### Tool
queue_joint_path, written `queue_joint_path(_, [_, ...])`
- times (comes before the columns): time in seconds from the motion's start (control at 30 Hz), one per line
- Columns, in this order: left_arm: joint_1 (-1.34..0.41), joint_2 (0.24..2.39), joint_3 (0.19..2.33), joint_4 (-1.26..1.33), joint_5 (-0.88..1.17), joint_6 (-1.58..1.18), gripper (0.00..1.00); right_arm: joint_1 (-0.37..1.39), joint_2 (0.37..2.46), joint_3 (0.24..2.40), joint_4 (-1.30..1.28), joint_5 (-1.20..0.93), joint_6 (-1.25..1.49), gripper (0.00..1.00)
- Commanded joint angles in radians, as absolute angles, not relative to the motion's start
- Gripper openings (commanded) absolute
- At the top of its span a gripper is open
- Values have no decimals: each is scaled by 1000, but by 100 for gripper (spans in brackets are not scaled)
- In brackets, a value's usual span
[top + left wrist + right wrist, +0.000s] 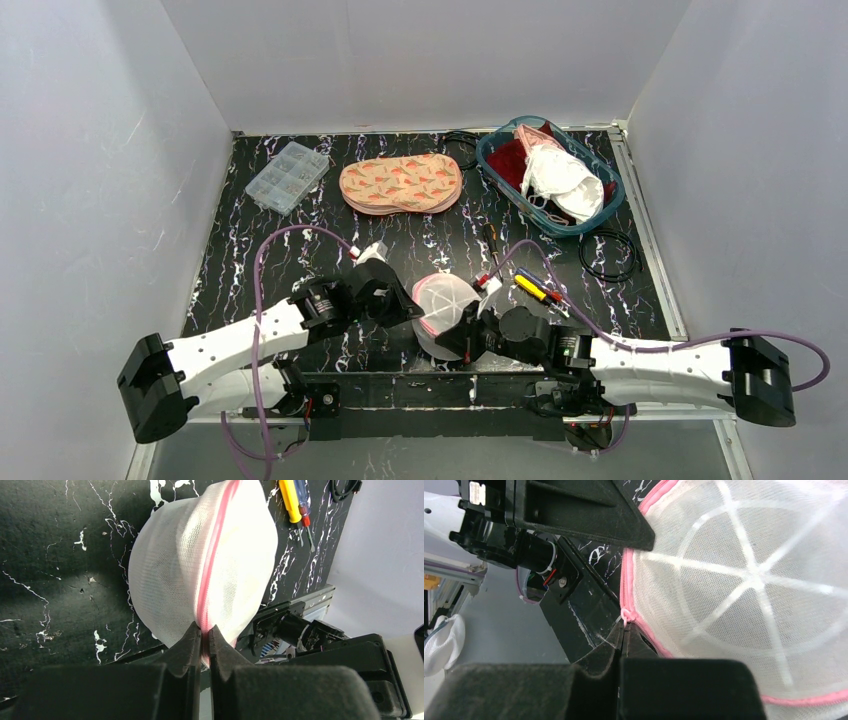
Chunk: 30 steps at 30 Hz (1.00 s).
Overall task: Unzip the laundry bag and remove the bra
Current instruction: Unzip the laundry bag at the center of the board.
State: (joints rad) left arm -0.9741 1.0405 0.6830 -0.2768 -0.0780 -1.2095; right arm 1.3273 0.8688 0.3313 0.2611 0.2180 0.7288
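A round white mesh laundry bag (444, 303) with a pink zipper seam sits near the table's front edge between both arms. My left gripper (204, 632) is shut on the bag's pink seam (212, 560), pinching the fabric edge. My right gripper (624, 630) is shut on the small pink zipper pull (625, 615) at the bag's rim (629, 580). The bag (749, 585) shows white ribs through the mesh. The zipper looks closed. The bra inside is hidden by the mesh.
A teal basket (612, 205) of laundry stands at the back right. A patterned pink bra case (400, 183) and a clear parts box (287, 176) lie at the back. A yellow screwdriver (530, 288) and black cable loop (610, 256) lie right of the bag.
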Motion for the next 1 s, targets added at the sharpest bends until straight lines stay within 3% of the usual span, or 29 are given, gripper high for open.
queue_joint_path(0.0, [-976,999,703,-355,-172,-1202,0,1335,810,366,216,262,710,1])
queue_joint_path(0.4, [-956,893,792,-435,-200,-1110,0,1335,692,492,-162,484,648,1])
queue_joint_path(0.63, [-849,919,801,-351,2,-988,0,1336,648,499,-179,505,608,1])
queue_joint_path(0.9, [-787,969,613,-120,205,-1024,0,1335,685,402,-95,442,645,1])
queue_joint_path(0.97, [-786,966,580,-95,228,-1035,10,1336,694,380,-54,414,665,1])
